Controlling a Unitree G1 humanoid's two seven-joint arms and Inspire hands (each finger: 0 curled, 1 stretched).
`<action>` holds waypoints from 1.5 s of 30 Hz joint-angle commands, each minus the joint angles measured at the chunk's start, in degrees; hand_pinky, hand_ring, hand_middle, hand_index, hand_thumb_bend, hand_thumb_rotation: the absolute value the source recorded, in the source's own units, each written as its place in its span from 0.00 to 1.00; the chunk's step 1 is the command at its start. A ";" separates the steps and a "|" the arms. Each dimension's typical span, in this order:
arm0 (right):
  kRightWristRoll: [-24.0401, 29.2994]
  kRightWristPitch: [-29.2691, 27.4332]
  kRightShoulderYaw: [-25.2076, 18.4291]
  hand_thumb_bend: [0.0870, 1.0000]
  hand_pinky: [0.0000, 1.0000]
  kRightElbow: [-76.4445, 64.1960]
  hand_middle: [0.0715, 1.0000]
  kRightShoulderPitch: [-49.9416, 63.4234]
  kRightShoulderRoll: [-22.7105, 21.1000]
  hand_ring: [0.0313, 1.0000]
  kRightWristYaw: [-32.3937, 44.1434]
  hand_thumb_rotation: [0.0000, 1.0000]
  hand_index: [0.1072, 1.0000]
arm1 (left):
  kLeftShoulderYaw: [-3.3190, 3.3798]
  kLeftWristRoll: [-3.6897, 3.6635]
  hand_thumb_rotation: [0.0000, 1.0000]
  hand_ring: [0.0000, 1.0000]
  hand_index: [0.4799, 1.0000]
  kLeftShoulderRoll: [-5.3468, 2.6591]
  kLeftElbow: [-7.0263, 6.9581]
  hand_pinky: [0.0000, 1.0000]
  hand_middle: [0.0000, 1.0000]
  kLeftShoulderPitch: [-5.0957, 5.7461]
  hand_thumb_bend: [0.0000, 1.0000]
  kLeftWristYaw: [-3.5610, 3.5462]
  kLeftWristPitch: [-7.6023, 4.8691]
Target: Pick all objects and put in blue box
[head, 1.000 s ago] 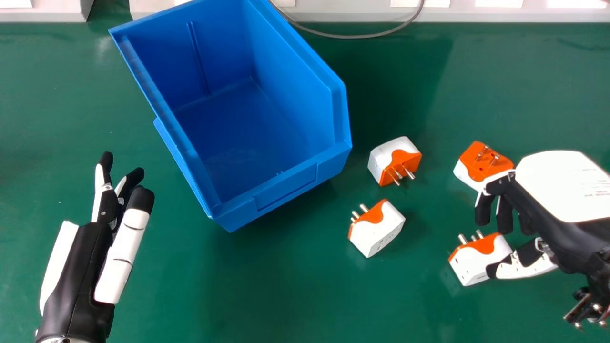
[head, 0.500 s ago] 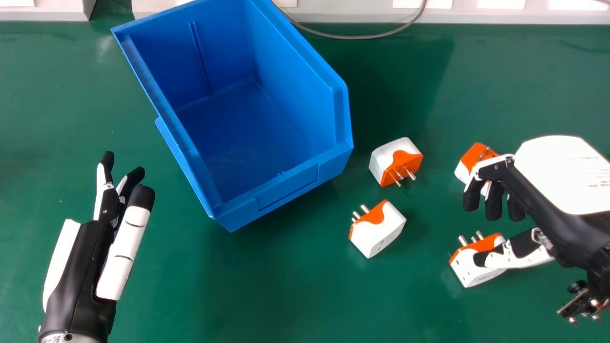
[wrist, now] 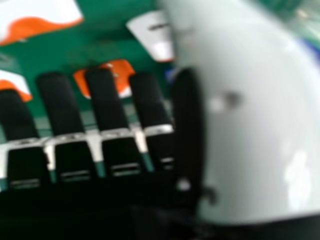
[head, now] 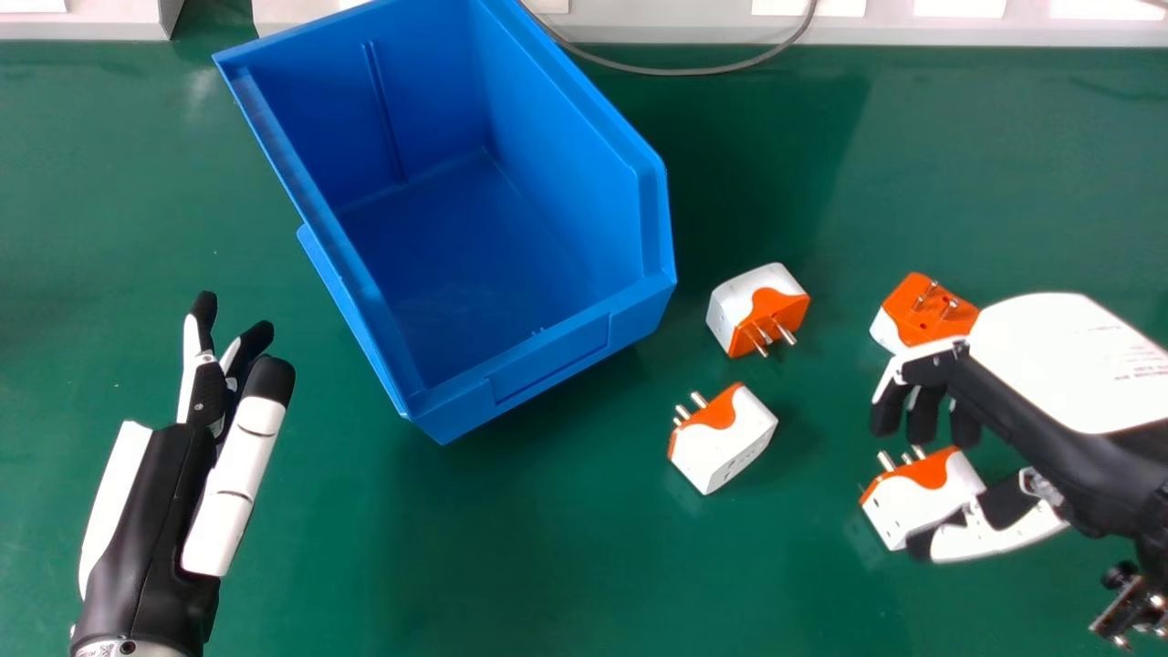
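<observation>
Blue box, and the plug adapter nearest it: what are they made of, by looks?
Blue box: probably moulded plastic, satin; ridge formed into the inner wall, soft sheen. Plug adapter: shell likely hard plastic, smooth, evenly white and orange. Its pins look like bare metal, silvery with bright glints; alloy or plating unclear.

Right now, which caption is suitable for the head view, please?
Four plug adapters lie outside the blue box, the robot's right hand near the rightmost pair.
</observation>
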 commanded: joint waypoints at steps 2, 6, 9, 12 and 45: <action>-2.58 -2.91 0.44 0.99 0.81 1.76 0.94 -1.20 -1.87 0.91 -1.21 0.29 0.90 | 0.70 -1.02 1.00 0.96 0.93 0.74 -0.74 0.93 0.97 0.09 0.69 -0.39 -0.62; -5.18 -4.27 1.66 1.00 0.85 3.59 0.98 -2.33 -2.25 0.96 -1.10 0.29 0.95 | 0.73 -1.34 1.00 0.96 0.94 1.00 -0.57 0.93 0.97 0.01 0.69 -0.47 -0.67; -6.03 -5.24 2.66 1.00 0.90 5.29 0.99 -3.45 -2.62 0.99 -1.07 0.30 0.96 | 0.82 -1.50 1.00 0.96 0.94 1.10 -0.48 0.93 0.97 0.05 0.69 -0.47 -0.73; -6.32 -6.53 3.18 1.00 0.91 6.63 1.00 -4.12 -2.82 0.99 -1.51 0.30 0.97 | 0.88 -1.68 1.00 0.96 0.94 1.10 -1.37 0.93 0.97 0.53 0.70 -0.46 -0.38; -15.77 -17.42 14.99 0.72 0.82 29.62 0.90 -17.21 -6.41 0.90 -11.37 0.24 0.84 | 2.13 -1.32 1.00 0.97 0.95 2.35 -1.93 0.94 0.98 0.48 0.70 -0.94 0.96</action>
